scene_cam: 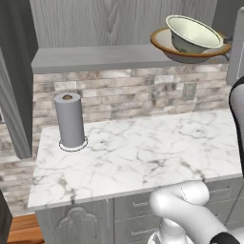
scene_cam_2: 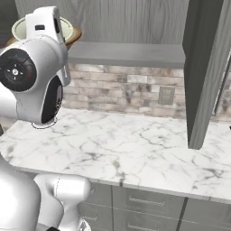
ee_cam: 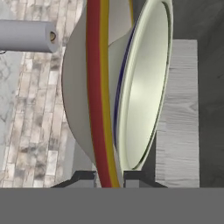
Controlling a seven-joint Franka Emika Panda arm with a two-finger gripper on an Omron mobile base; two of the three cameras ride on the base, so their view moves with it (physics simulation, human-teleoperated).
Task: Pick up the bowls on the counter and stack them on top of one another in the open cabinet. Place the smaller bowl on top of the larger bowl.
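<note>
My fingers point(ee_cam: 109, 178) pinch the larger bowl point(scene_cam: 164, 44) by its rim, barely parted. It hangs in the air in front of the open cabinet point(scene_cam: 105, 58) shelf, the smaller bowl point(scene_cam: 193, 33) tilted inside. Letting go here, I reckon both could tip down to the tabletop point(scene_cam: 138, 152).

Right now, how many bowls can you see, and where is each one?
2. The larger bowl is held tilted in the air in front of the cabinet shelf. The smaller bowl is nested inside it. The gripper straddles the larger bowl's rim. None on the counter.
</note>
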